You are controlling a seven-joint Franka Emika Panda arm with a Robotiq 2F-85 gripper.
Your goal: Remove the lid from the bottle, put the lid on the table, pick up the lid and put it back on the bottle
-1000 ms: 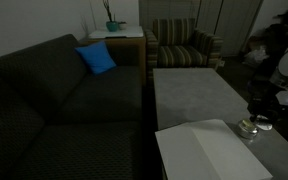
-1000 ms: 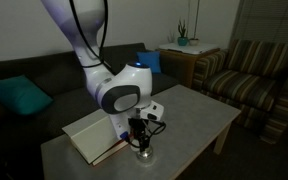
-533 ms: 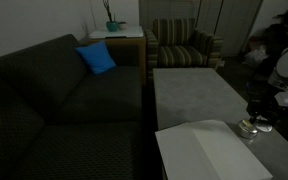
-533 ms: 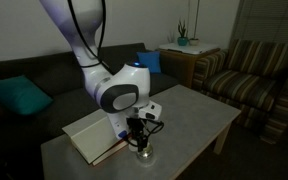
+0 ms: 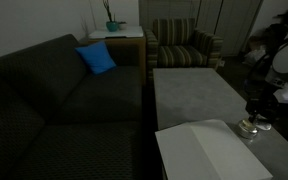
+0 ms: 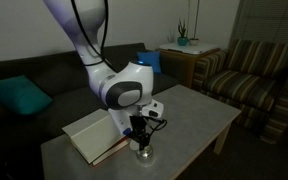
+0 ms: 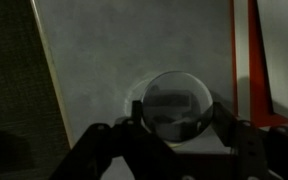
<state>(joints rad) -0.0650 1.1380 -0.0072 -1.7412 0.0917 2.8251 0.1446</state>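
Note:
The small clear bottle [image 5: 250, 127] stands on the mottled grey table [image 5: 194, 95] near its edge, beside the white flat board; it also shows in an exterior view [image 6: 142, 152]. My gripper [image 6: 141, 142] points straight down onto the bottle's top, also seen in an exterior view [image 5: 252, 118]. In the wrist view the round greyish lid [image 7: 177, 98] sits on the bottle between my two dark fingers, which touch its sides; the gripper [image 7: 177, 112] looks shut on the lid. The bottle's body is hidden under the lid there.
A white flat board [image 5: 199, 150] with a red edge [image 7: 254, 60] lies on the table next to the bottle. A dark sofa [image 5: 54, 100] with a blue cushion [image 5: 96, 58], a striped armchair [image 5: 184, 45] and a wooden side table with a plant [image 5: 114, 30] surround the table.
The arm's upper part has shifted slightly. The gripper stays on the bottle's top and the bottle has not moved.

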